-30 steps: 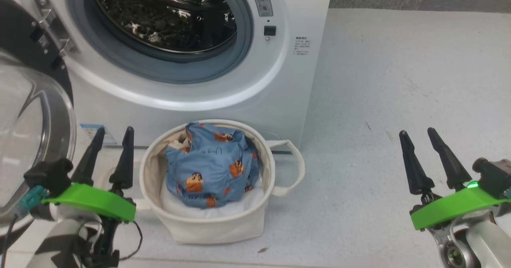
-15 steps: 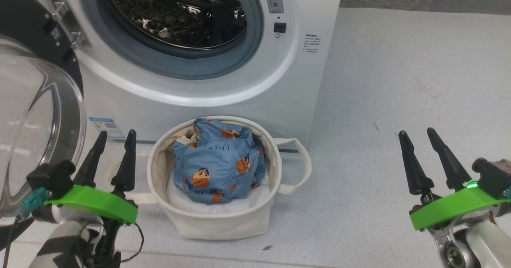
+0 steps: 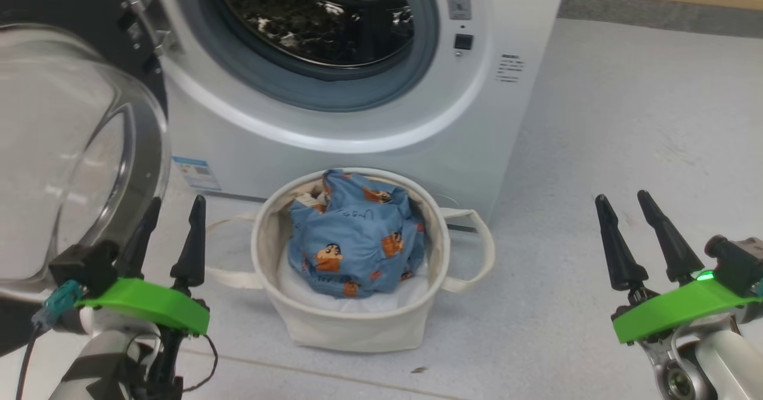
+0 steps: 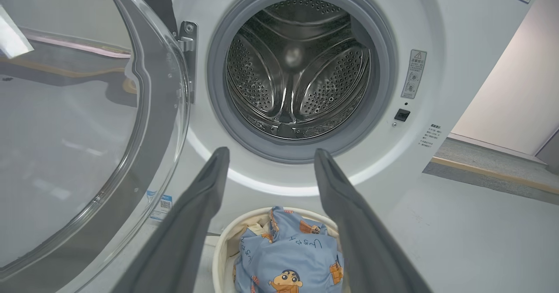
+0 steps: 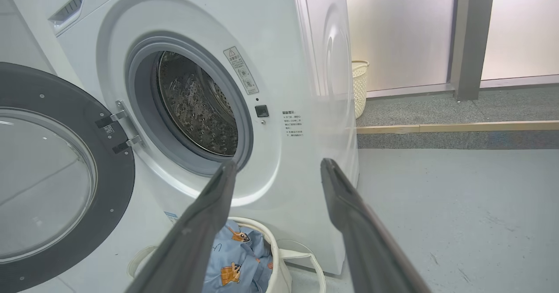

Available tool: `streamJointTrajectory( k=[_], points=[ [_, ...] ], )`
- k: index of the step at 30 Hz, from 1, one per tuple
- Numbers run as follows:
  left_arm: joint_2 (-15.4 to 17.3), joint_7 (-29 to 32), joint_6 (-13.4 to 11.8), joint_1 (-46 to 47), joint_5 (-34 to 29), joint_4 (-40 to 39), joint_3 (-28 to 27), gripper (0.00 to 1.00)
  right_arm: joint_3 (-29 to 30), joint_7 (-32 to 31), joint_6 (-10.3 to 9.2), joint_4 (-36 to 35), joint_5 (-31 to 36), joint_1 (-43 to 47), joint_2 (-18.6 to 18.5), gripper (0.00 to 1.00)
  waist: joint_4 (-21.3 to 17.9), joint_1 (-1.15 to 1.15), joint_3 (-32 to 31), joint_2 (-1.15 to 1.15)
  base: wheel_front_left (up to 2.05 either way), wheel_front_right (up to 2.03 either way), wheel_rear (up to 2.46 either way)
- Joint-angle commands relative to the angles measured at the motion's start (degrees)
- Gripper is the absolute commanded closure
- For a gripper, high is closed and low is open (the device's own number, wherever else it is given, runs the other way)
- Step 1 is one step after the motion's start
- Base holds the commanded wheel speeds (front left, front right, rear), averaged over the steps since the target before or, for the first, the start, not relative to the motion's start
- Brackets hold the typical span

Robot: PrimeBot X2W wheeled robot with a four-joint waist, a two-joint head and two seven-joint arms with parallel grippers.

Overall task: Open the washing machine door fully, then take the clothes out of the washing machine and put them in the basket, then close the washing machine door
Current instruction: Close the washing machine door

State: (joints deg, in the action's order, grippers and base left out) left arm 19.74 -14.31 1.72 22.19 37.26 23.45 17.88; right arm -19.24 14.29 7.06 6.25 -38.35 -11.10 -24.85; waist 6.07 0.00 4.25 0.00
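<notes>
— Since a second ago, has anything shifted?

— Only the robot itself. It has turned, so the machine (image 3: 417,167) and the basket (image 3: 351,328) sit further right in its view. Neither has moved on the floor (image 3: 626,120), and both grippers show where they did.

— Where are the clothes (image 3: 354,239)?

— Bunched in the basket, blue print uppermost, on white lining. The basket stands on the floor just in front of the machine, below the drum (image 3: 322,12) mouth, one strap handle out to each side.

— And the door (image 3: 59,149)?

— Swung wide open on its hinge, at the left of the head view, with the glass bowl bulging toward the robot. Through the mouth, the left wrist view shows the drum's perforated steel wall.

— The grippers?

— The left gripper (image 3: 177,199) hangs low between the door's glass and the basket, jaws apart, holding nothing. The right gripper (image 3: 622,195) is well off to the right over the floor, jaws apart too, nothing between them.
</notes>
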Motion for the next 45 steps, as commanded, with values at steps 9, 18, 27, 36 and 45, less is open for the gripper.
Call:
streamJointTrajectory(
  k=[9,18,27,36,45],
  points=[
    [0.6,-0.7,-1.4,0.9,-3.0,-4.0,-4.8,0.00,-1.0,0.7,0.43,-1.5,-0.1,-0.8,-1.7,0.00,5.5,0.00,-0.3,0.00,0.00,0.00,0.00],
    [-1.0,-0.7,-0.8,-1.4,-4.3,-5.2,-7.4,0.00,-1.8,0.7,0.43,-1.2,-0.4,-1.1,-1.8,0.00,10.4,0.00,-0.6,0.00,0.00,0.00,0.00],
    [-2.0,-0.7,-0.7,-2.4,-5.0,-5.4,-9.2,0.00,-2.2,0.7,0.43,-0.9,-0.7,-1.5,-2.2,0.00,14.9,0.00,-0.5,0.00,0.00,0.00,0.00],
    [-3.3,-0.7,0.1,-3.4,-5.9,-5.8,-10.8,0.00,-2.9,0.7,0.43,-0.9,-0.9,-2.3,-2.7,0.00,19.5,0.00,0.1,0.00,0.00,0.00,0.00],
    [-4.1,-0.7,0.7,-4.0,-6.5,-5.6,-11.6,0.00,-3.5,0.7,0.43,-0.8,-1.2,-2.9,-3.2,0.00,23.4,0.00,0.4,0.00,0.00,0.00,0.00]
  ],
)
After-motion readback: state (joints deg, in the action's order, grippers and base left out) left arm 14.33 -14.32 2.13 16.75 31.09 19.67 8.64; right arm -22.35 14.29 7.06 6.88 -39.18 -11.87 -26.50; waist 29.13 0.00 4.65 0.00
